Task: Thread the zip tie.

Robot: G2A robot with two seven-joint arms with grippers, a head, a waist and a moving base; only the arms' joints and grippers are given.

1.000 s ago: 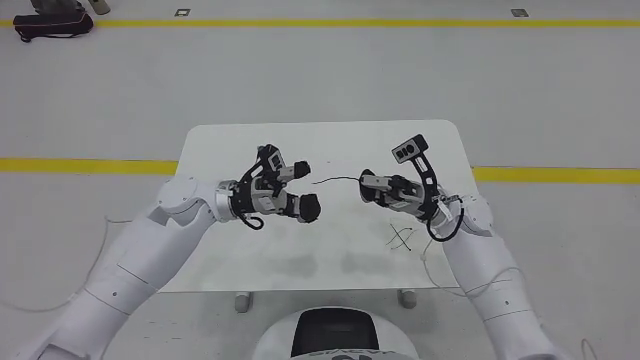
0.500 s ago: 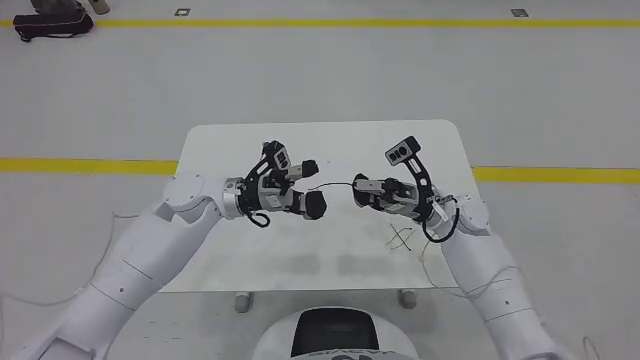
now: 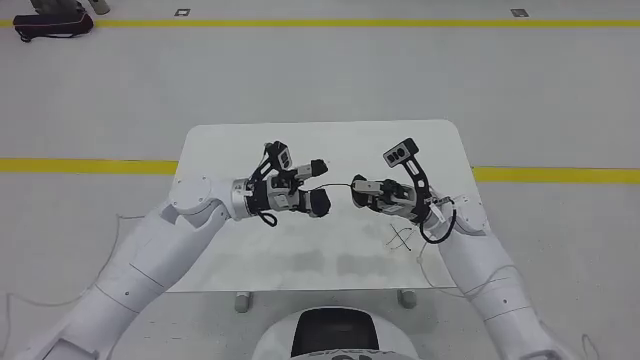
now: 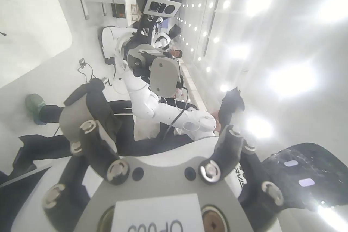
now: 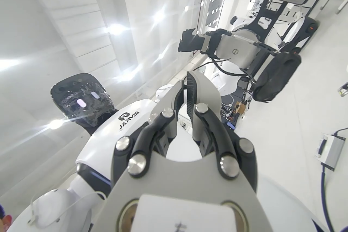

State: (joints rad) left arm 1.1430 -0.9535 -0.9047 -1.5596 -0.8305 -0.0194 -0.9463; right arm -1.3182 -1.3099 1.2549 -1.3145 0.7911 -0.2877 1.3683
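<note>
Above the middle of the white table [image 3: 240, 150], my right gripper [image 3: 357, 186] is shut on one end of a thin black zip tie [image 3: 340, 185]. The tie sticks out toward my left gripper [image 3: 320, 186]. That gripper is open, one finger on each side of the tie's free end. In the left wrist view the left gripper [image 4: 163, 99] stands wide open, with the right gripper's body [image 4: 164, 78] farther off beyond it. In the right wrist view the right gripper [image 5: 185, 80] has its pads pressed together, and the tie itself is too thin to make out there.
Two more black zip ties [image 3: 400, 238] lie crossed on the table under my right forearm. The table's near edge runs just below both arms. A yellow floor line [image 3: 560, 174] passes behind the table.
My left gripper has moved right toward the right gripper and narrowed the gap slightly, so the tie's free end now lies between its open fingers. The right gripper shifted slightly left.
</note>
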